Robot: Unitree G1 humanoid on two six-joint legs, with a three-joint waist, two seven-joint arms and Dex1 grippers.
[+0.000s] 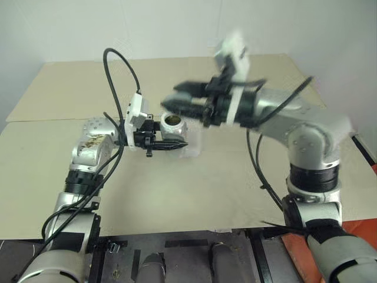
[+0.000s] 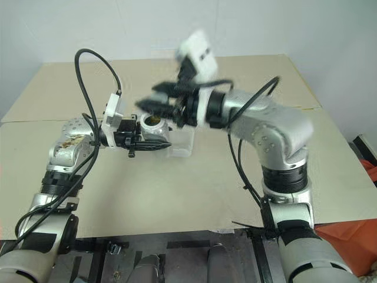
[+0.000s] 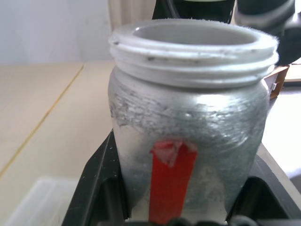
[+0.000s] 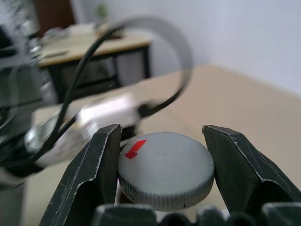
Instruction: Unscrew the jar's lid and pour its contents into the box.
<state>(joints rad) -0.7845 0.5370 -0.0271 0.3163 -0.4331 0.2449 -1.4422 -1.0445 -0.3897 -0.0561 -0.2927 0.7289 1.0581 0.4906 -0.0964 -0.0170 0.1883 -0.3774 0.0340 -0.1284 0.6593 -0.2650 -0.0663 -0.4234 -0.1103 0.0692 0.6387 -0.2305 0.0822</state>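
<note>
My left gripper [image 1: 174,137] is shut on the jar [image 1: 172,124], holding it upright just above the table. The jar [image 3: 188,117] has a silvery body, a red strip and a bare threaded mouth that stands open. My right gripper [image 2: 150,99] hovers slightly above and beside the jar's mouth. In the right wrist view it [image 4: 160,134] is shut on the lid [image 4: 164,172], a round grey ribbed cap with a small red mark. The box [image 2: 182,141], translucent and whitish, rests on the table just to the right of the jar, and its corner [image 3: 33,202] shows below the jar.
The beige table [image 1: 194,194] is made of boards with a seam across the back. Black cables [image 1: 118,82] loop over the left arm and hang beside the right arm. An orange-red object [image 1: 365,230] lies past the table's right edge.
</note>
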